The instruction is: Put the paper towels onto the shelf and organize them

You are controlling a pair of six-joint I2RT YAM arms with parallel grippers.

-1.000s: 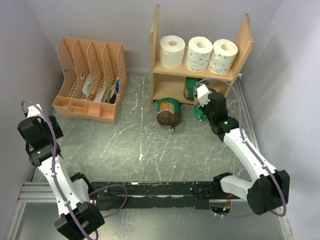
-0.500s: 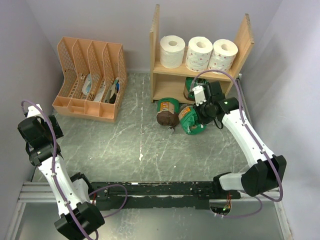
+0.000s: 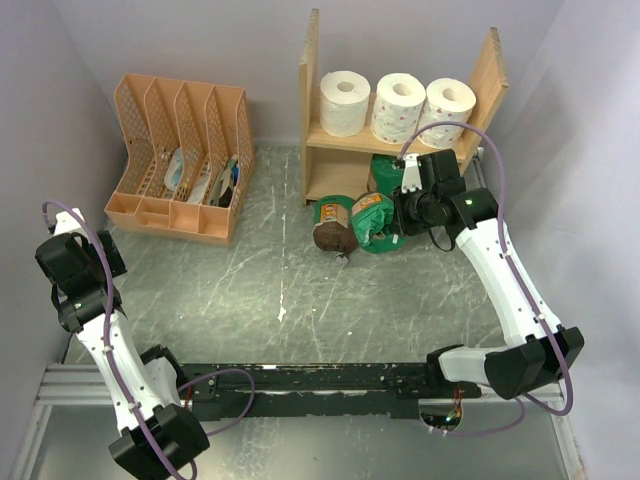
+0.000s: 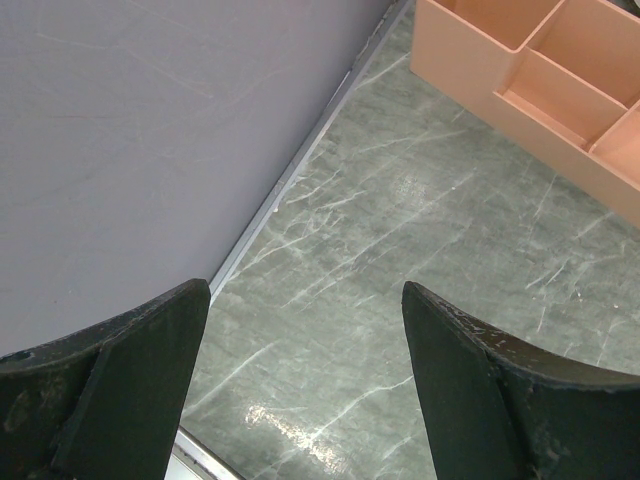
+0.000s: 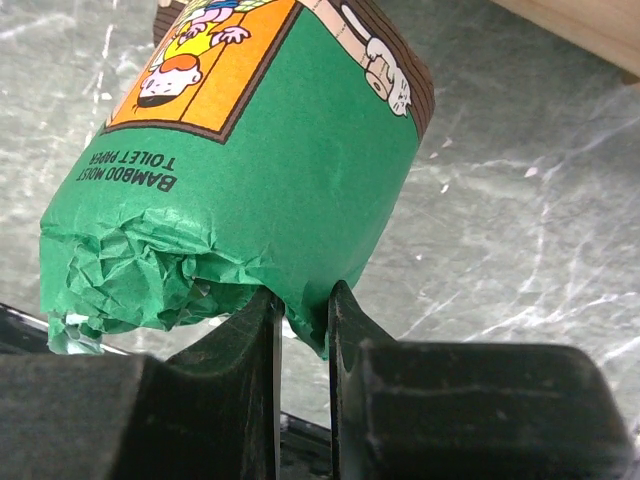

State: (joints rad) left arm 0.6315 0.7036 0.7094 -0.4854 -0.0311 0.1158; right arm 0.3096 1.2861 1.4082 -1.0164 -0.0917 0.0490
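Note:
Three white rolls [image 3: 397, 105] stand on the upper board of the wooden shelf [image 3: 490, 75]. A green roll [image 3: 381, 176] sits on the lower board, partly hidden by my right arm. A brown-ended green roll [image 3: 334, 223] lies on the table before the shelf. My right gripper [image 3: 392, 224] is shut on the wrapper edge of another green roll [image 3: 371, 221], beside the brown-ended one; it fills the right wrist view [image 5: 250, 150], pinched between the fingers [image 5: 345, 305]. My left gripper [image 4: 305, 330] is open and empty over bare table at the near left.
An orange slotted file organizer [image 3: 180, 155] with papers stands at the back left; its corner shows in the left wrist view [image 4: 530, 70]. Grey walls close in left, right and back. A black rail [image 3: 310, 378] runs along the near edge.
My right gripper has carried the green roll a little left and up, beside the brown-ended roll. The left arm has not moved.

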